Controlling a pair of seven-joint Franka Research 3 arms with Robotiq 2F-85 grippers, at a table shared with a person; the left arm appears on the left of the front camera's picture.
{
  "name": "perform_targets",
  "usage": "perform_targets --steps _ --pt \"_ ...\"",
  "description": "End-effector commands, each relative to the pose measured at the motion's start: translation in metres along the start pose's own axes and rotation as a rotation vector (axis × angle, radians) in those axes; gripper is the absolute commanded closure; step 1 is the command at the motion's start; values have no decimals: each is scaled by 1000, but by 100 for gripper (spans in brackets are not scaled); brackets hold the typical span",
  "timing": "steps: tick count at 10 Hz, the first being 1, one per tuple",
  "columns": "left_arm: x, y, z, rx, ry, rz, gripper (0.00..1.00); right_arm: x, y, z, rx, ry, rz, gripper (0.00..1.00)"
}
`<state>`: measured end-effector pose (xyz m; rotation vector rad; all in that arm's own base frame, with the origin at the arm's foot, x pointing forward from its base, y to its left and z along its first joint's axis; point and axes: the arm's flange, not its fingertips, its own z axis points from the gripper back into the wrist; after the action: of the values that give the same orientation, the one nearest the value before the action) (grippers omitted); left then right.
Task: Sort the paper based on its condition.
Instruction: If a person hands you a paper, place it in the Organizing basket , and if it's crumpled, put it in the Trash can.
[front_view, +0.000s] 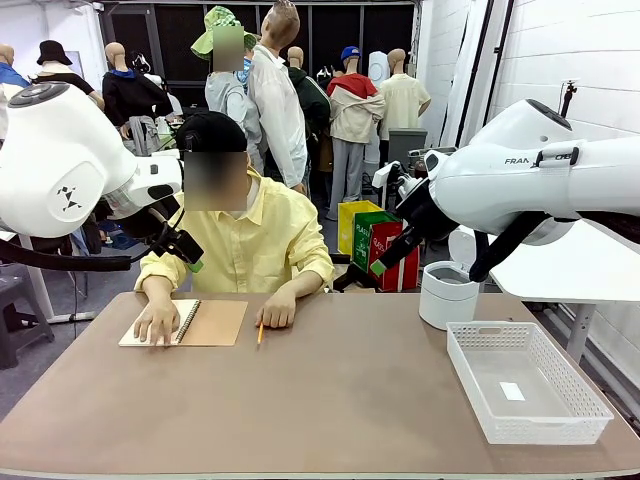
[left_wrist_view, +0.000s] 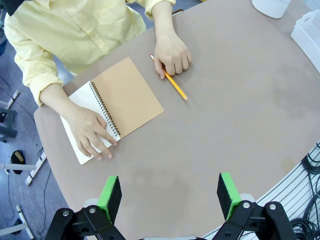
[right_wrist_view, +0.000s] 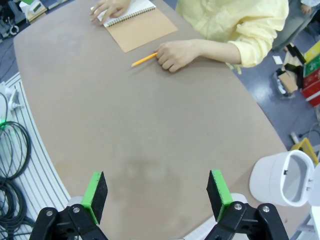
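Note:
No loose paper is in view. A spiral notebook (front_view: 215, 322) (left_wrist_view: 127, 97) (right_wrist_view: 145, 30) lies open at the table's far left, its brown cover folded flat. The person's hand (front_view: 158, 322) (left_wrist_view: 90, 131) presses on its white page (left_wrist_view: 75, 145). Their other hand (left_wrist_view: 172, 52) rests on the table holding a yellow pencil (front_view: 260, 333) (left_wrist_view: 175, 86) (right_wrist_view: 145, 60). My left gripper (front_view: 190, 258) (left_wrist_view: 170, 197) hangs open high above the near left of the table. My right gripper (front_view: 382, 262) (right_wrist_view: 157, 192) hangs open high above the table's right part. Neither holds anything.
A white mesh basket (front_view: 525, 380) (left_wrist_view: 310, 30) sits at the near right with a small white label on its floor. Behind it stands a white round bin (front_view: 447, 295) (right_wrist_view: 285, 177). The person sits at the far edge. Brown tabletop (front_view: 330, 400) spreads between the notebook and the basket.

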<state>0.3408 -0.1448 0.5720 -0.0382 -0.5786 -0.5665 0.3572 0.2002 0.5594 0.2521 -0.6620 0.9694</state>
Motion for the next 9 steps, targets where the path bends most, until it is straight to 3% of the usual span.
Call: perform_targets --steps 1,9 --pt "0 2 -1 2 -11 -8 0 0 1 0 -9 5 -11 0" --pt "0 2 -1 2 -11 -8 0 0 1 0 -9 5 -11 0"
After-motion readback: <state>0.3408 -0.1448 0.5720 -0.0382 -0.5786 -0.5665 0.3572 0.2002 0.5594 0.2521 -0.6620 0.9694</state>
